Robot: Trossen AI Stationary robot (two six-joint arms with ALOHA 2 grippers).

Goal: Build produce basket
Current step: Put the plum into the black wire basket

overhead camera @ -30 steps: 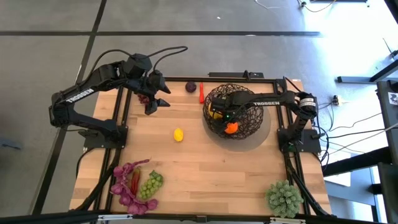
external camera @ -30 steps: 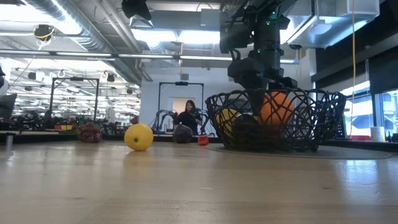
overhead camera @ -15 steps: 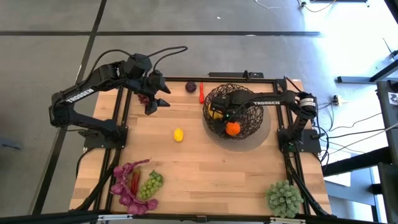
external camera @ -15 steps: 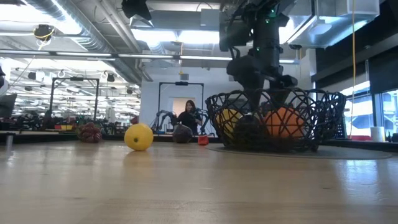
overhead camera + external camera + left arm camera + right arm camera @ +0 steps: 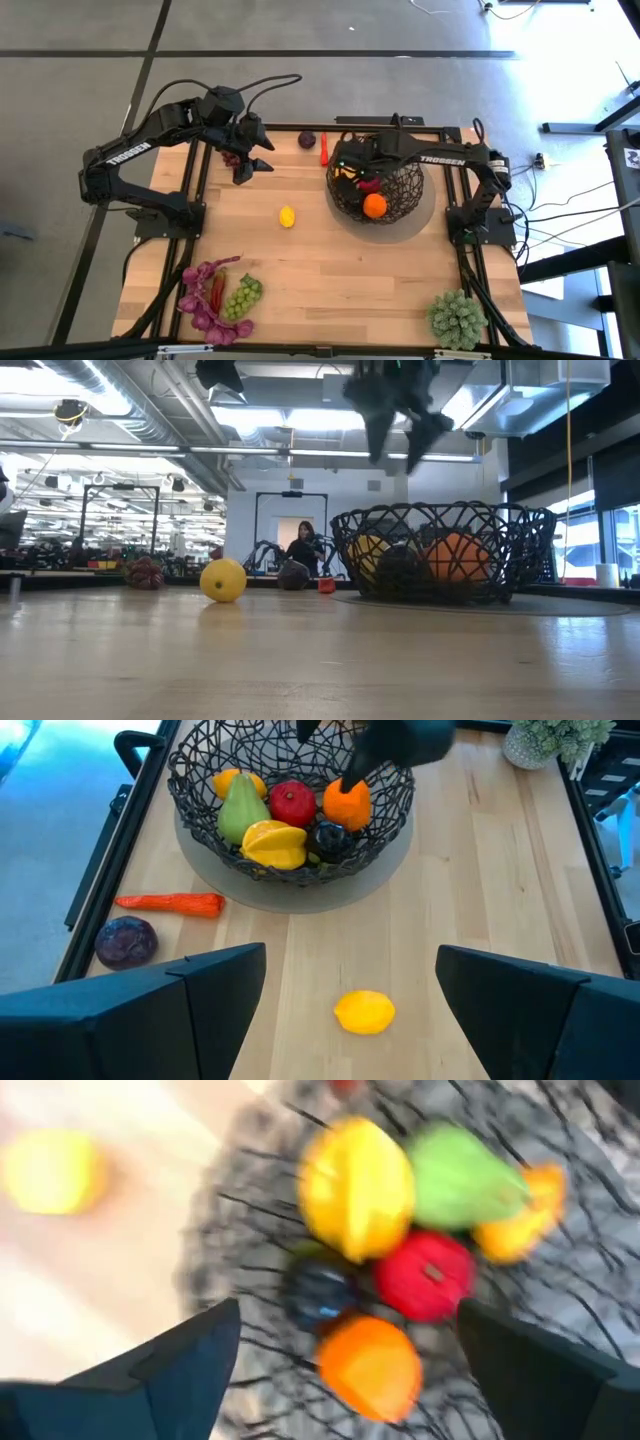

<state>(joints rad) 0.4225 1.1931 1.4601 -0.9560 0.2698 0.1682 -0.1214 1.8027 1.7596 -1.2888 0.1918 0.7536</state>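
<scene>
The right gripper (image 5: 398, 445) hangs empty above the basket (image 5: 400, 195), fingers spread wide. Inside the basket lie an orange (image 5: 374, 205), a red apple (image 5: 292, 800), a green pear (image 5: 238, 805) and yellow fruit. The left gripper (image 5: 254, 167) waits open at the table's far corner; a lemon (image 5: 287, 216) sits loose mid-table.

White "TROSSEN" lettering runs along the dark forearm of the left robot arm (image 5: 127, 153), plain to read from above. The same white word sits on the dark forearm of the right robot arm (image 5: 440, 160). Nothing else carries readable text in any view.
</scene>
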